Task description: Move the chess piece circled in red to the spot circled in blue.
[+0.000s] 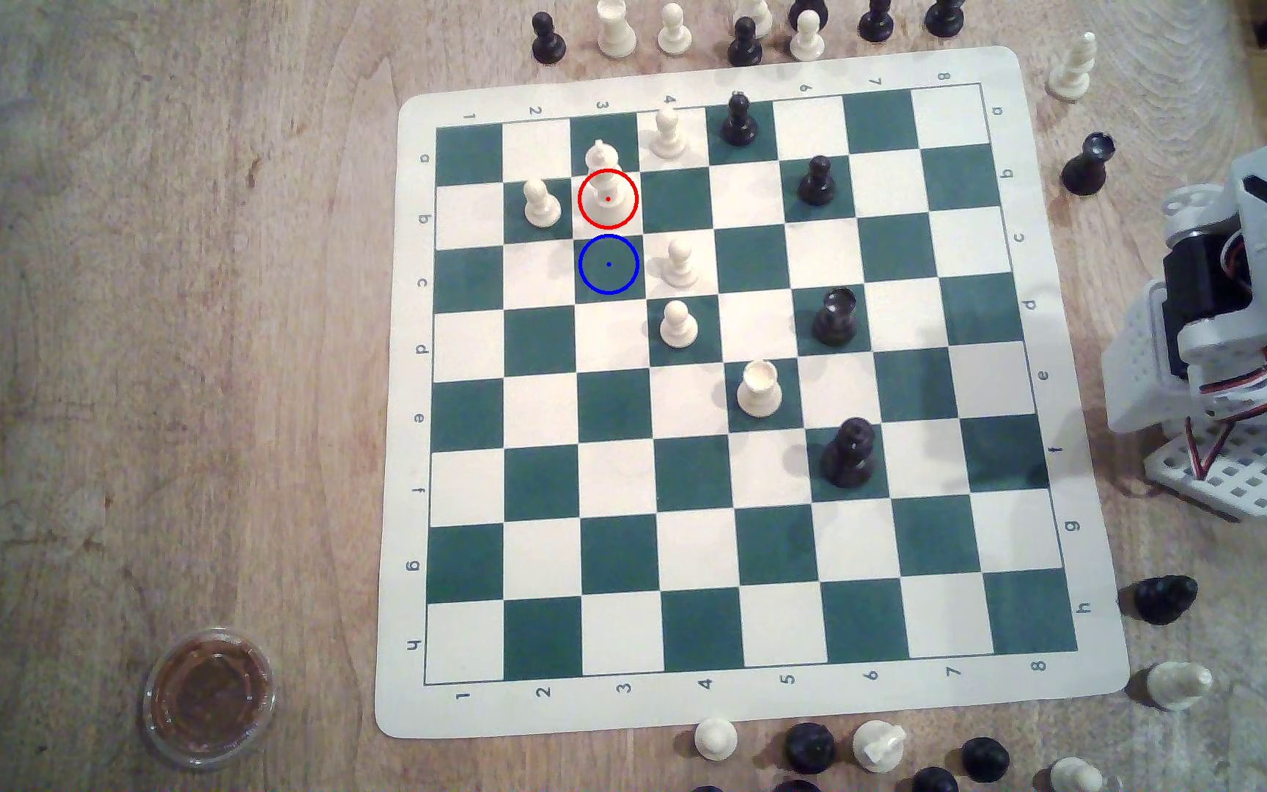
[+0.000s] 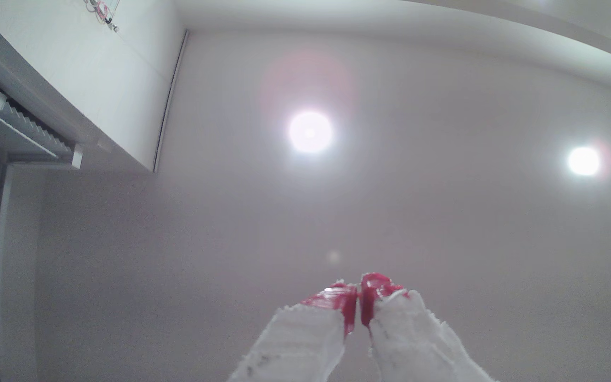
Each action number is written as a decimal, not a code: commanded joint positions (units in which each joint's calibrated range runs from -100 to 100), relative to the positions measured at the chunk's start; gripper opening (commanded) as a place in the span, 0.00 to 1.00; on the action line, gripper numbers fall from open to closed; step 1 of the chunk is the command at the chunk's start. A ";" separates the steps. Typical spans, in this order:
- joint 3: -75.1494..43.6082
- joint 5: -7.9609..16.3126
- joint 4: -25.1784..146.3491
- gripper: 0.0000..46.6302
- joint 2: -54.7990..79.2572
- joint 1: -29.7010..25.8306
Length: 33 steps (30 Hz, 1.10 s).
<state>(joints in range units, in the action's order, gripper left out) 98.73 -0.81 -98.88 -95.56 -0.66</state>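
Observation:
The chess piece circled in red (image 1: 604, 181) is a tall cream-white piece with a wide base, standing upright on a cream square in column 3 near the board's far left in the exterior view. Directly in front of it lies the spot circled in blue (image 1: 608, 264), a bare dark green square. My arm (image 1: 1240, 304) sits folded off the board at the exterior view's right edge, far from both. In the wrist view my gripper (image 2: 358, 294) points up at the ceiling, its red fingertips (image 2: 340, 299) pressed together with nothing between them.
Cream pawns (image 1: 541, 204) (image 1: 680, 263) (image 1: 678, 324) stand close around the marked squares. A cream cup-topped piece (image 1: 758, 387) and black pieces (image 1: 834, 316) (image 1: 850, 453) stand mid-board. Captured pieces line the board's far, near and right edges. A lidded round cup (image 1: 209, 694) sits front left.

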 commanded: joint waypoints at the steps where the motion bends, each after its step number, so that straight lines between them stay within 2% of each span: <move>1: -1.09 -0.29 9.29 0.00 -0.28 4.07; 7: -13.51 -0.29 48.52 0.00 -0.28 8.21; 8: -17.50 0.00 62.44 0.00 -0.28 8.45; 11: -23.12 0.05 80.78 0.00 -0.28 10.25; 12: -25.84 0.10 89.88 0.00 -0.28 12.44; 17: -31.46 0.15 104.95 0.00 3.20 18.30; 25: -45.97 0.15 117.64 0.00 21.20 18.54; 28: -50.87 0.20 127.14 0.09 26.71 19.32; 29: -51.41 0.20 127.14 0.07 28.07 19.08; 30: -52.41 0.20 126.89 0.01 30.45 19.01; 33: -54.22 1.90 126.98 0.00 35.54 18.93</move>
<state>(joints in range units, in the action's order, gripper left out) 51.83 -0.76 27.49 -66.74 17.92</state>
